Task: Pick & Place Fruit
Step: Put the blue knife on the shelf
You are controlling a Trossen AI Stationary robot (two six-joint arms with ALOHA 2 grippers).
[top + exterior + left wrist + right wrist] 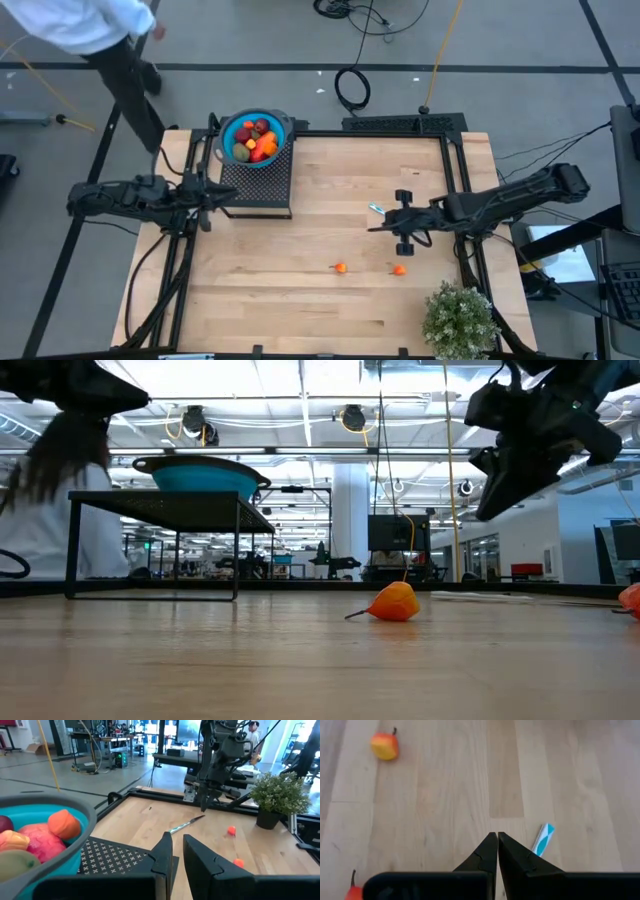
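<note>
A blue bowl (228,130) holding several toy fruits (257,140) stands on a black mesh stand (258,185) at the table's far left. Two tiny orange fruits (341,268) (400,269) lie on the wood toward the near side; the low view shows them at table height (393,603) (631,598). My left gripper (177,847) hovers level at the stand's left edge beside the bowl (75,810), its fingers nearly together and empty. My right gripper (497,836) is shut and empty. It hangs tilted down above the bare wood, far of the two orange fruits (385,746) (354,892).
A thin silvery-blue utensil (377,209) lies on the wood just far of my right gripper (372,228). A bushy potted plant (460,318) stands at the near right corner. A person (90,25) stands beyond the table's far left corner. Bare wood lies between stand and fruits.
</note>
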